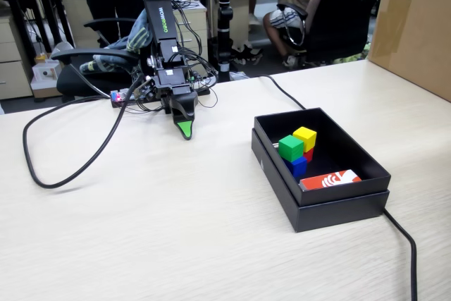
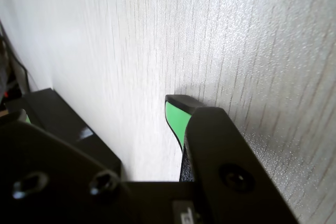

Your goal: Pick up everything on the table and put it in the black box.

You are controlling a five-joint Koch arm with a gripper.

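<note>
The black box [image 1: 338, 206] sits on the table [image 1: 176, 230] at the right of the fixed view. Inside it the green cube [image 1: 290, 147] and the yellow cube [image 1: 305, 137] rest on top of the blue cube [image 1: 299, 166] and the red cube [image 1: 309, 154]. My gripper [image 1: 184, 130] points straight down, its tip at the table surface well left of the box, with nothing in it. The wrist view shows one green-padded fingertip [image 2: 176, 114] over bare wood grain. The other tip barely shows at the left edge of that view.
A red-and-white card [image 1: 330, 179] lies in the box's near end. A thick black cable [image 1: 70, 167] loops across the table's left side, and another cable [image 1: 402, 234] runs off the box's right. A brown cardboard carton [image 1: 416, 26] stands at the back right.
</note>
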